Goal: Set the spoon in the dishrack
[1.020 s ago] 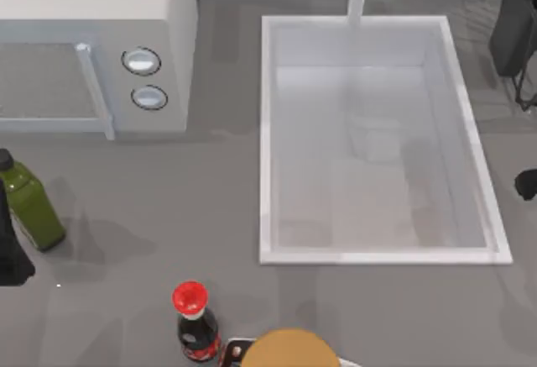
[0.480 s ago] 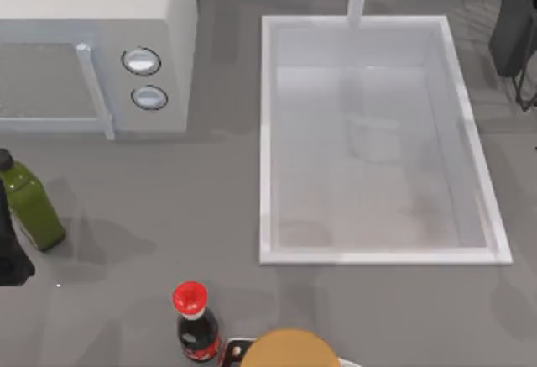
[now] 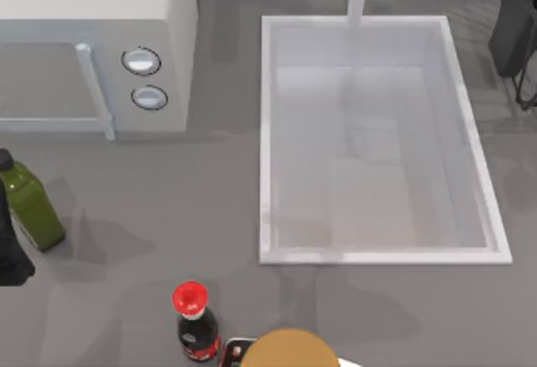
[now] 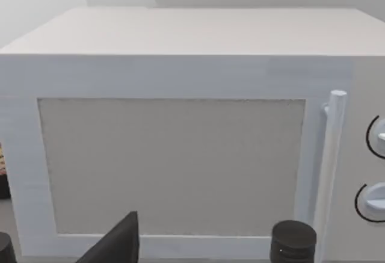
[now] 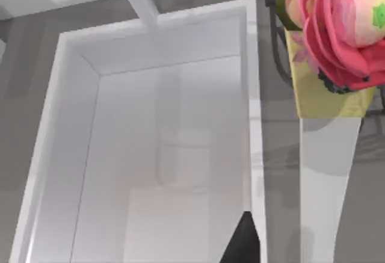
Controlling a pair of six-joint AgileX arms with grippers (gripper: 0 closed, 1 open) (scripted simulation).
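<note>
The spoon (image 5: pixel 328 94) is pinched by the right gripper (image 5: pixel 289 258) and is carried in the air. Its white handle runs away from the gripper to a yellowish neck and a red-pink end. One dark finger (image 5: pixel 243 245) is seen beside the handle. Beyond the spoon's end, black wires of the dishrack (image 5: pixel 278 40) are seen, with the tip in front of them; whether they touch cannot be told. The white sink (image 5: pixel 252 94) lies below the gripper, to one side of the handle.

The left gripper (image 3: pixel 10 258) is parked at the table's left edge; whether it is spread or closed cannot be told. A green bottle (image 3: pixel 29 203) stands just beside it, and a microwave (image 4: pixel 174 154) is faced by it. A red-capped sauce bottle (image 3: pixel 195 321) stands well apart from it.
</note>
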